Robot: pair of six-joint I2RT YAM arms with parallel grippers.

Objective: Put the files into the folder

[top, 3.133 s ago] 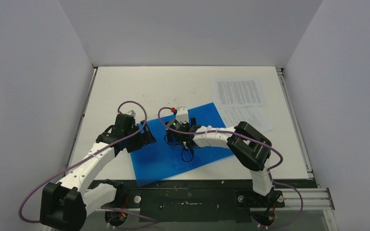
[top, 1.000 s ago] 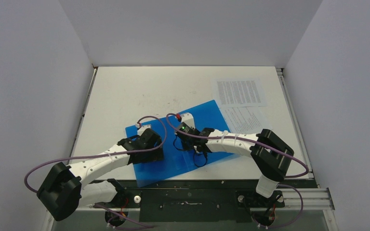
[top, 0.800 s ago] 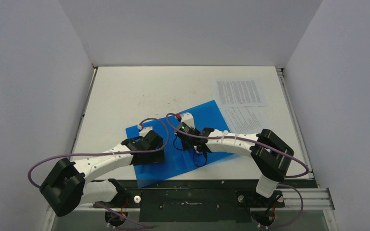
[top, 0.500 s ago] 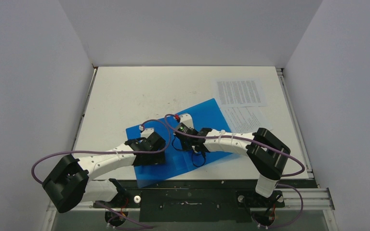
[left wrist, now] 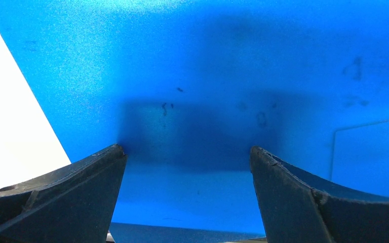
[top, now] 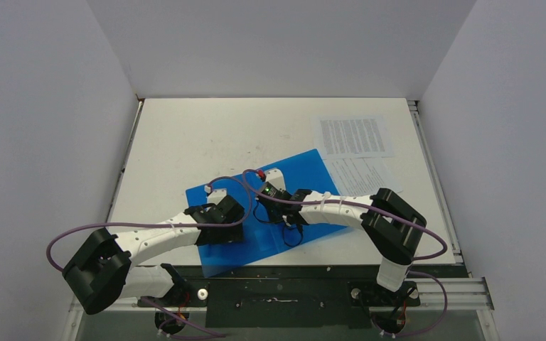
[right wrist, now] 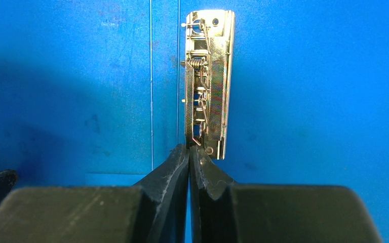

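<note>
The folder is bright blue, thin and flat. It lies open on the white table, near the middle and close to the near edge. It is turned a bit, so its right corner points to the far side. A shiny gold metal clip with small springs and wires sits inside it. Two thin straight lines run down the blue plastic just left of the clip. The blue has a few small dark marks and smudges.

The files are two white sheets full of small black print. They lie flat on the far right of the table, outside the folder. The near sheet is turned a little and is just beside the folder's right edge. The far one lies partly over it.

The left gripper is spread wide, with nothing between its black fingers. It is low over the left part of the folder.

The right gripper is squeezed tight. Its tips meet right at the near end of the clip. I cannot tell if they pinch a bit of it.
</note>
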